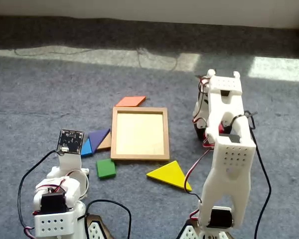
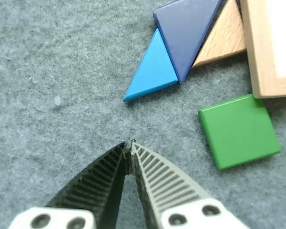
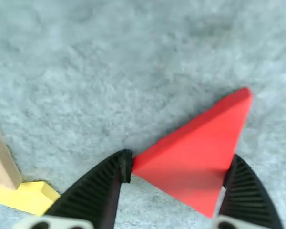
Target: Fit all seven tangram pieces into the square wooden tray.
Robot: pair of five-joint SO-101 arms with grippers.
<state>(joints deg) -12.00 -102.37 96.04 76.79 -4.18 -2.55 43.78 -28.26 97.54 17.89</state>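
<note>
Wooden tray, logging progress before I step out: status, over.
Left gripper shut, empty. Right gripper shut on red triangle. Wooden tray holds no pieces. Nothing blocking it.

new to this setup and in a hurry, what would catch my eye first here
A red triangle gripped between the right arm's jaws stands out most. The square wooden tray lies empty mid-scene, with a large yellow triangle and a green square loose on the carpet on the arms' side of it.

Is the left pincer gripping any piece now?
No, the left pincer is shut on nothing, its tips meeting over bare carpet short of the light blue triangle.
</note>
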